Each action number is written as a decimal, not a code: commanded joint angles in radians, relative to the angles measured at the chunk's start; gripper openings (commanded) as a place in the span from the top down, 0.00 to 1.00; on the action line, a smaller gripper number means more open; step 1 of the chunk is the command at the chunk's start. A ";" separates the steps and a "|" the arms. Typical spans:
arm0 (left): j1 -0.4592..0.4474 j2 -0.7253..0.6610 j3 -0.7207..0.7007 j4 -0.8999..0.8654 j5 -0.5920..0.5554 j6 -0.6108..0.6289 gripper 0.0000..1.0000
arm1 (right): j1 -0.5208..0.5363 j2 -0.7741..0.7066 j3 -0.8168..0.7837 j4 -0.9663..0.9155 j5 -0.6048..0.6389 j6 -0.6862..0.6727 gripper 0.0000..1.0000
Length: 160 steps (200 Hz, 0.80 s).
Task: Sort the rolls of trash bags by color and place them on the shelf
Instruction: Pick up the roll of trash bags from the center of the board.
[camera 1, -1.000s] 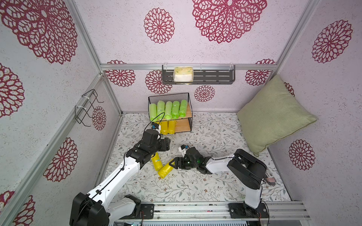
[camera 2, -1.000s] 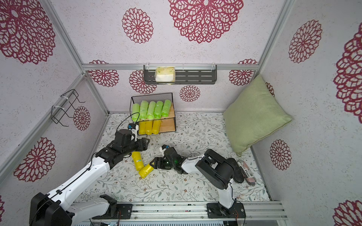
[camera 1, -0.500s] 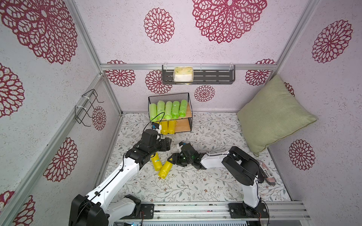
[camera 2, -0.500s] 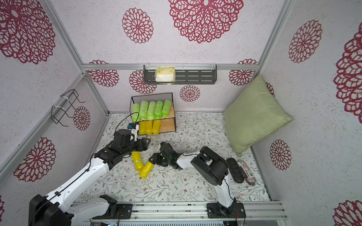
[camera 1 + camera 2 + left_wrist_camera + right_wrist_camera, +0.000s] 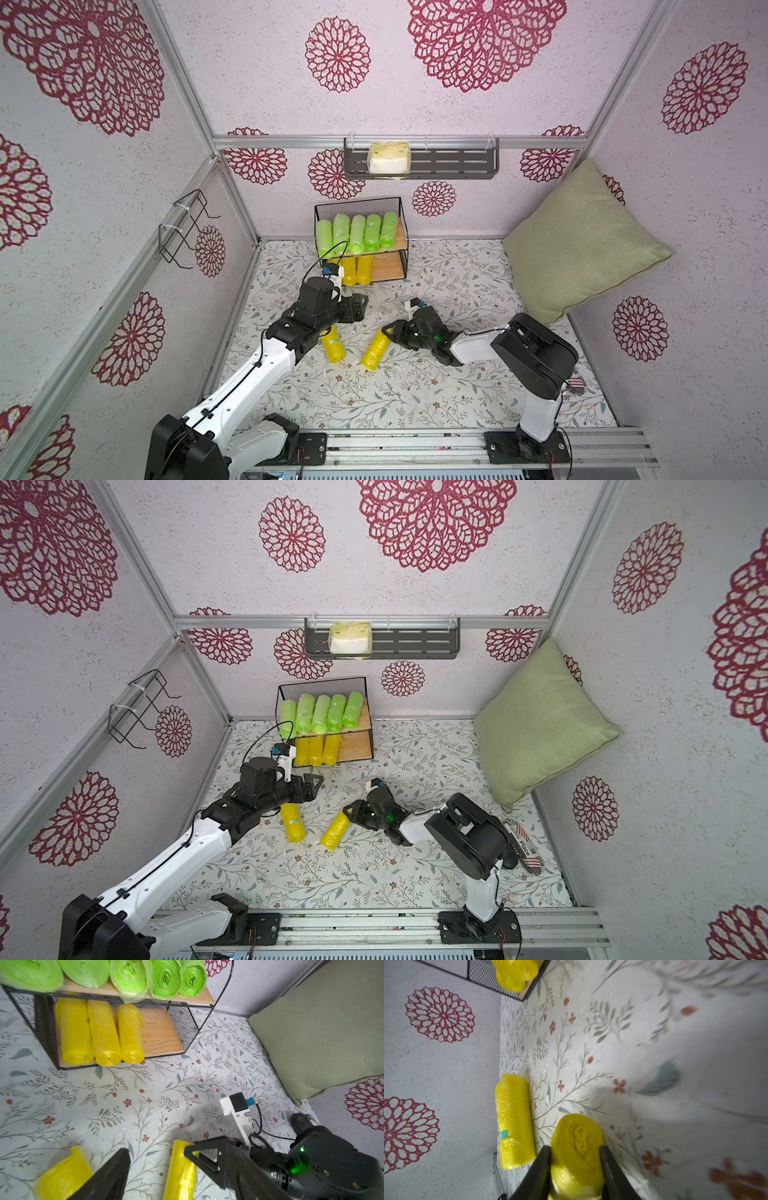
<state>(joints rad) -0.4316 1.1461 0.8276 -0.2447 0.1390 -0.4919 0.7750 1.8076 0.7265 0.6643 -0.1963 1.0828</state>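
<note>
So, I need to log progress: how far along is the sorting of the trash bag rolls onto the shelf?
Done: five green rolls lie on the shelf's top board, three yellow rolls on its lower board. In hand: the right hand is shut on one end of a yellow roll on the floor. Left: shelving that roll and the other loose yellow roll near the empty, open left hand.
</note>
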 commanded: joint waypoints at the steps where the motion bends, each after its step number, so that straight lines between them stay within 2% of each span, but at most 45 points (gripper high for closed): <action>1: 0.005 0.046 -0.030 0.145 0.216 -0.064 0.17 | -0.073 -0.112 -0.063 0.166 0.051 -0.018 0.70; 24: 0.001 0.122 -0.049 0.257 0.379 -0.134 0.15 | -0.150 -0.186 -0.123 0.215 0.029 -0.032 0.70; 39: -0.004 0.171 -0.070 0.355 0.436 -0.167 0.14 | -0.184 -0.226 -0.147 0.238 0.018 -0.035 0.71; 99: -0.067 0.342 -0.034 0.519 0.502 -0.132 0.10 | -0.257 -0.320 -0.193 0.303 -0.036 -0.006 0.72; 143: -0.070 0.406 -0.014 0.516 0.475 -0.111 0.08 | -0.272 -0.378 -0.206 0.314 -0.067 0.003 0.72; 160: -0.077 0.428 -0.010 0.552 0.508 -0.116 0.08 | -0.273 -0.398 -0.215 0.319 -0.068 0.011 0.72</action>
<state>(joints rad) -0.5014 1.5482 0.7933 0.2363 0.6155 -0.6262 0.5076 1.4677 0.5114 0.8993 -0.2375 1.0744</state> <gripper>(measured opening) 0.921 0.337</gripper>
